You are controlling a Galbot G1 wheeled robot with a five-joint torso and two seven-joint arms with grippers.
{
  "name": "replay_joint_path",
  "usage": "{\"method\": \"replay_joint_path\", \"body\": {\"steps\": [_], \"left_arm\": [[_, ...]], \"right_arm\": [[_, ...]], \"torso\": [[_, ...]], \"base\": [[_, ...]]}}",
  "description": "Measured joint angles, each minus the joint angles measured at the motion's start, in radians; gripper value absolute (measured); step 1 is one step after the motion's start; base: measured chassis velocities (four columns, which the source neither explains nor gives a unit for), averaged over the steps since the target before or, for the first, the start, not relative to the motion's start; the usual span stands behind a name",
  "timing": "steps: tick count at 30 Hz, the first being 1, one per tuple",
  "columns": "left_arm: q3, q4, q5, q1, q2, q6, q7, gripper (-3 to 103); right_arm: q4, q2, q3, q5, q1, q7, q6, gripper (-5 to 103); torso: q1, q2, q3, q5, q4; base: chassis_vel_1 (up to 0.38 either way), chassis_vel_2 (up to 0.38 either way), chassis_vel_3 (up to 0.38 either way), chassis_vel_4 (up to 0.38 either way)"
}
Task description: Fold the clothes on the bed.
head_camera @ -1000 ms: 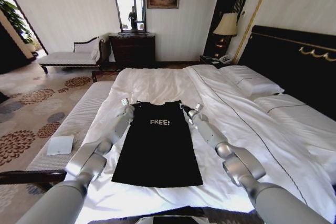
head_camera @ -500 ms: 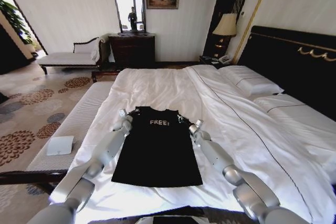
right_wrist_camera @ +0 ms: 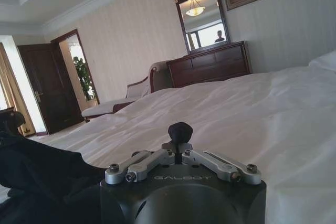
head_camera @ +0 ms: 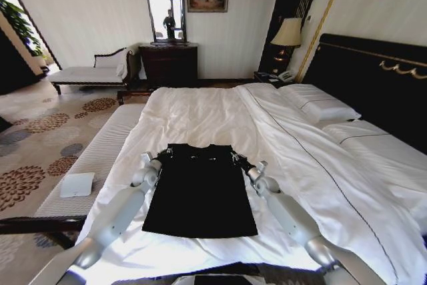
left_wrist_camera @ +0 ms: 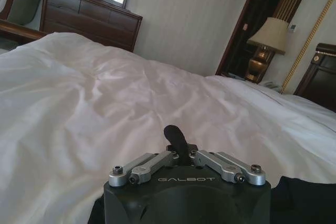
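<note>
You have the soft black T-shirt (head_camera: 200, 191) lying flat on the big white bed (head_camera: 200, 108), its length running toward you, pinched at the top corners by the closed left gripper (head_camera: 155, 162) and right gripper (head_camera: 248, 166).

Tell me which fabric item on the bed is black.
The T-shirt, lying between both claws, left and right; duvet and pillows are white.

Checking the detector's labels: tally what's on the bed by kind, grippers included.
Black T-shirt: 1
White pillows: 2 visible
White duvet: 1
Grippers: 2, left gripper and right gripper, each at a side of the shirt's folded-over top edge
Total: 6
</note>
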Motion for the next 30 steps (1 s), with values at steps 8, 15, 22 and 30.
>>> {"method": "replay_joint_path", "body": {"steps": [8, 15, 22, 30], "left_arm": [[-0.033, -0.095, 0.051, 0.14, 0.035, -0.016, 0.003, 2], [-0.068, -0.201, 0.085, 0.267, 0.071, -0.027, 0.003, 2], [-0.128, -0.241, 0.111, 0.382, 0.102, -0.045, 0.025, 2], [-0.214, -0.315, 0.136, 0.54, 0.075, -0.058, 0.028, 2]], "right_arm": [[0.091, -0.042, 0.024, -0.068, -0.117, 0.0, 0.034, 1], [0.182, -0.053, 0.079, -0.114, -0.244, 0.0, 0.052, 1], [0.25, -0.046, 0.117, -0.188, -0.372, 0.003, 0.073, 1], [0.333, -0.031, 0.162, -0.21, -0.497, 0.004, 0.08, 1]], "torso": [[0.0, 0.0, 0.0, -0.0001, 0.0004], [0.0, 0.0, 0.0, -0.0001, 0.0003], [0.0, 0.0, 0.0, -0.0001, 0.0003], [0.0, 0.0, 0.0, -0.0003, 0.0004]], "base": [[0.0, 0.0, 0.0, 0.0], [0.0, 0.0, 0.0, 0.0], [0.0, 0.0, 0.0, 0.0], [0.0, 0.0, 0.0, 0.0]]}}
